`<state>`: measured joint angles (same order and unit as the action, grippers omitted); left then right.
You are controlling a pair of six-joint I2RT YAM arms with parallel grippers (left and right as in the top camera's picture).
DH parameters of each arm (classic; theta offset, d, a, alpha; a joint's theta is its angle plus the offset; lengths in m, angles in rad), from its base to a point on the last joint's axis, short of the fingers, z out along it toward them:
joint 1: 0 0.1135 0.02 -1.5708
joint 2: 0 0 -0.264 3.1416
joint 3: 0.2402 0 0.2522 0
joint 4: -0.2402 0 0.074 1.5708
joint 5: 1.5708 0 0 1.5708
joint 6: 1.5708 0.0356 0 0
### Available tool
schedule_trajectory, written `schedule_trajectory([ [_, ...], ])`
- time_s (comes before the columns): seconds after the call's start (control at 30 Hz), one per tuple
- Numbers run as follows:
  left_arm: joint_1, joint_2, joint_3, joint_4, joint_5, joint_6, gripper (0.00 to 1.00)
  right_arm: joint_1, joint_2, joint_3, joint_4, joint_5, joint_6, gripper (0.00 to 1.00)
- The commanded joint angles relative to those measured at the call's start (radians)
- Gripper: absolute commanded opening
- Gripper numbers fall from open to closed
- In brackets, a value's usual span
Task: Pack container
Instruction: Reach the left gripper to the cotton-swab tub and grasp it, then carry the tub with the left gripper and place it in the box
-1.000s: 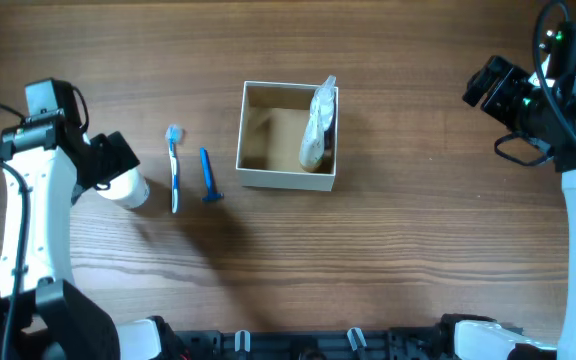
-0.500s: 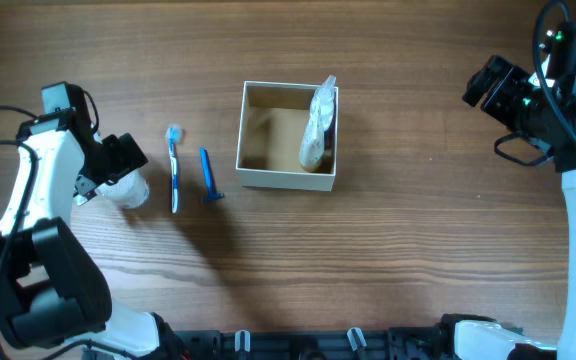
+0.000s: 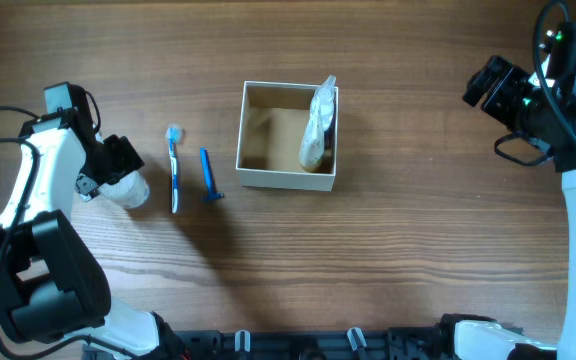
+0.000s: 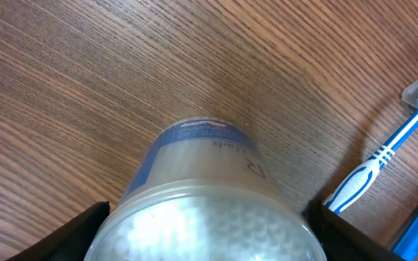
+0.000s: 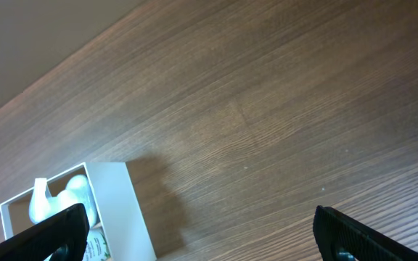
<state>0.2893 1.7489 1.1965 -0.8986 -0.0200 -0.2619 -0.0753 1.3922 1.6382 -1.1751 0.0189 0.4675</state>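
Observation:
The container (image 3: 286, 178), a square cardboard box with cream walls and a brown inside, stands at the table's middle. A white bottle in clear wrap (image 3: 318, 122) leans in its right side. The box's corner (image 5: 122, 210) and the bottle (image 5: 70, 194) also show in the right wrist view. A small white-and-blue jar (image 3: 131, 190) lies at the left. My left gripper (image 3: 116, 172) holds it, with the fingers (image 4: 85, 232) pressed on both sides of the jar (image 4: 202, 167). My right gripper (image 3: 490, 86) is open and empty, raised far right of the box.
A blue-and-white toothbrush (image 3: 175, 170) and a blue razor (image 3: 208, 176) lie side by side between the jar and the box. The toothbrush (image 4: 383, 156) lies just right of the jar in the left wrist view. Bare wood lies around the box.
My left arm has shifted and turned slightly at the jar. The jar, box, toothbrush and razor have stayed put. The right arm has not moved.

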Motion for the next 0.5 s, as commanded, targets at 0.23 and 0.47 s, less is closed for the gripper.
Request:
schedule_trajectory([
  [0.23, -0.073, -0.1, 0.284, -0.269, 0.095, -0.004, 0.6, -0.002, 0.008, 0.004, 0.0, -0.013, 0.006, 1.0],
  [0.47, -0.493, -0.192, 0.414, -0.142, 0.119, 0.02, 0.59, -0.002, 0.008, 0.004, 0.0, -0.013, 0.006, 1.0],
])
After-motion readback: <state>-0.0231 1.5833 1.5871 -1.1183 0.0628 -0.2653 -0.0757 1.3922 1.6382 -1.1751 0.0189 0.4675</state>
